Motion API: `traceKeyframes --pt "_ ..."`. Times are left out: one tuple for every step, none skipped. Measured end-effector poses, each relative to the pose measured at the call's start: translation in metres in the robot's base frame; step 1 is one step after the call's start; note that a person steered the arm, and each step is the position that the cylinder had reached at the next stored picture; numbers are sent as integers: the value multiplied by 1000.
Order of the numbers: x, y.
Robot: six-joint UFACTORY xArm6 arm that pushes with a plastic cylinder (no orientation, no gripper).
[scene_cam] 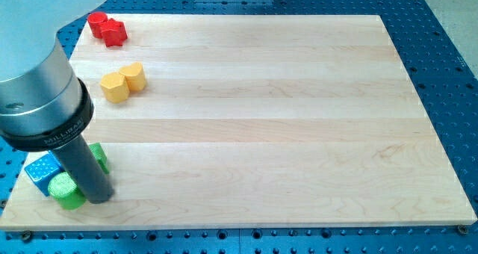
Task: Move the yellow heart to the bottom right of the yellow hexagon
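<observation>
Two yellow blocks touch at the board's upper left. The left one looks like the yellow hexagon [114, 88]. The right one, slightly higher in the view, looks like the yellow heart [134, 75]. My tip [99, 199] rests at the board's bottom left, far below both yellow blocks. It sits right beside a green block [68, 192] on its left. The rod and its large grey housing [37, 97] cover part of the board's left edge.
A second green block [100, 158] peeks out behind the rod on its right. A blue block [41, 169] lies at the left edge by the green one. Two red blocks [97, 21] [114, 33] touch at the top left corner. The board [299, 134] sits on a blue perforated table.
</observation>
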State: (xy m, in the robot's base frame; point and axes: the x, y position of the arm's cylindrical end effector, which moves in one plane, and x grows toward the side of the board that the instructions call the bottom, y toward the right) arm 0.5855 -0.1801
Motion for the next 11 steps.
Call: traceKeyframes --pt "1 51" --pt "-27 121" --pt "-103 143" --pt "-200 143" --pt "-257 120" --pt "-256 69" --pt "-252 11" --pt "-244 -16" --pt "-237 0" --pt "-233 20" --pt "-196 20"
